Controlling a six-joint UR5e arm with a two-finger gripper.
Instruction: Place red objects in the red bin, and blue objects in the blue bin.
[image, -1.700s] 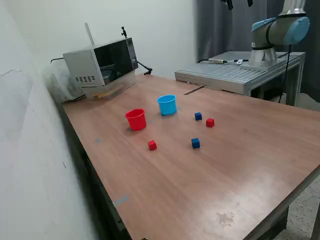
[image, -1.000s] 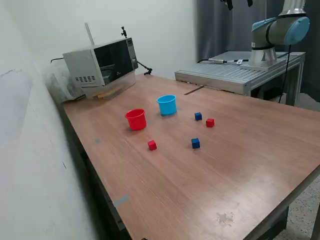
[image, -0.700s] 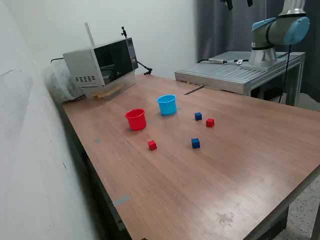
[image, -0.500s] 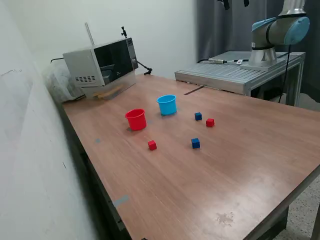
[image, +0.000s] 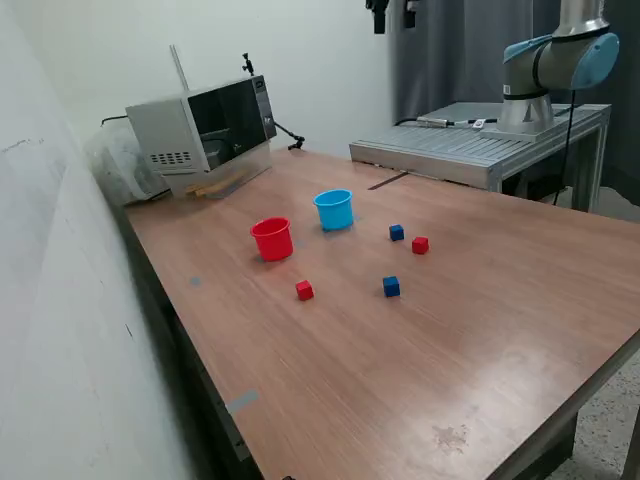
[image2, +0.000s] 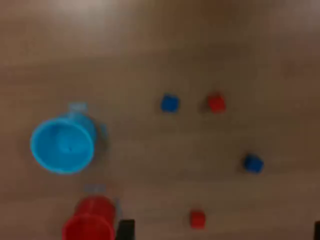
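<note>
Wood-grain laminate covers the bench (image: 480, 330) in the exterior view. On it stand the red cup (image: 271, 239) and, just beside it toward the exterior view's right, the light blue cup (image: 334, 210), both upright and open-mouthed. Four small cubes lie apart from the cups: a blue cube (image: 397, 232) and a red cube (image: 420, 245) close together, another blue cube (image: 391, 287) nearer the camera, and another red cube (image: 304, 290) in front of the red cup. A microwave (image: 203, 128) sits at the far corner. The gripper (image: 392, 13) hangs high above the bench at the frame's top edge, cut off, so whether its fingers are spread or pressed together cannot be told.

The wrist view, blurred, looks straight down: both cups appear empty, and all four cubes rest on bare wood, none touching another.
</note>
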